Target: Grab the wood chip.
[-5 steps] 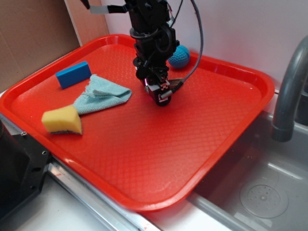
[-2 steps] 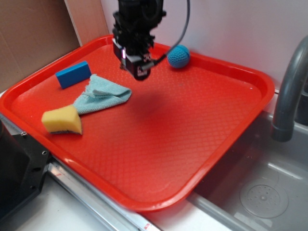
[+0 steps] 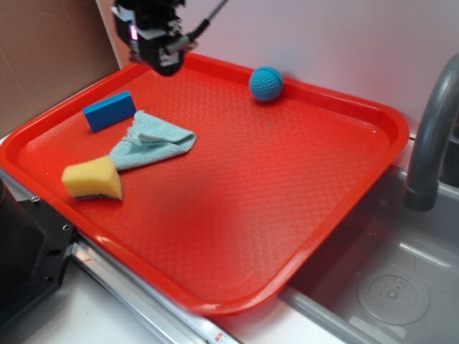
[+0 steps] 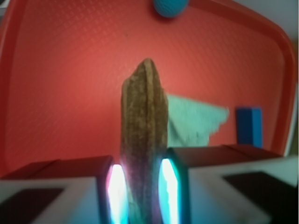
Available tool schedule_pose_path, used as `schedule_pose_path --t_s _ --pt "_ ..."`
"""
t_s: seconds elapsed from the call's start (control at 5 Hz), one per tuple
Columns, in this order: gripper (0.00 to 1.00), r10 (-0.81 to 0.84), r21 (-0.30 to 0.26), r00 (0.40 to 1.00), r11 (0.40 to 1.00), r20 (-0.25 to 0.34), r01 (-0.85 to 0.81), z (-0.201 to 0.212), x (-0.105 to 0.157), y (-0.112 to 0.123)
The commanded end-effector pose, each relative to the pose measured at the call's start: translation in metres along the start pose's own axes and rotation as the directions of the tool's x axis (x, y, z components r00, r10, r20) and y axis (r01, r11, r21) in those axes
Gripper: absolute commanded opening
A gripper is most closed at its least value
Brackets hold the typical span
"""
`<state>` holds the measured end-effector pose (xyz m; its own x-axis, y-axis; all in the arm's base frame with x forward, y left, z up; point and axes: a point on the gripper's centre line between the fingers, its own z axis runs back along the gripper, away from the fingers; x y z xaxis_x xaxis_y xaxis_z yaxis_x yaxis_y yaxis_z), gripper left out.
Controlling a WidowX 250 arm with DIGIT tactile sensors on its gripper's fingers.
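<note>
Gripper [image 3: 159, 61]: raised above the red tray [image 3: 237, 215], toward its 11 o'clock corner in the exterior view; upper part cut off by the frame edge. Jaws pinching the wood chip [image 4: 142, 140], one pad on each flat side, seen clearly in the wrist view.

Wood chip: brown-grey, rough-grained, elongated sliver. Held upright on edge between the jaws, its pointed end standing well beyond the fingertips [image 4: 105, 186]. Clear of the tray surface. Only partly discernible in the exterior view, where the gripper hides most of it.

Red tray: large, textured floor, raised rim; rests on the desk [image 3: 86, 315], overhanging a grey sink [image 3: 387, 287] at its 4 o'clock side.

Blue ball [image 3: 266, 84]: knitted, on the tray near the far rim at 1 o'clock, apart from everything else.

Blue block [image 3: 109, 111]: rectangular, lying flat at 10 o'clock on the tray, just beside the cloth.

Light blue cloth [image 3: 150, 140]: crumpled and folded, between the blue block and the sponge.

Yellow sponge [image 3: 92, 180]: wedge-shaped, dark underside, at 8 o'clock near the tray's front-left rim, touching the cloth's lower edge.

Grey faucet [image 3: 430, 136]: curved, at 3 o'clock beyond the tray.
</note>
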<state>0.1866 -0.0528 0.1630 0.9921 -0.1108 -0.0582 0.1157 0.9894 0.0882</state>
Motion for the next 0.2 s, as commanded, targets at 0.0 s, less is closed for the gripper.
schedule_pose_path --t_s 0.0 --pt "0.0 -0.006 -0.003 0.996 1.0 0.088 0.007 0.0207 -0.0254 -0.0092"
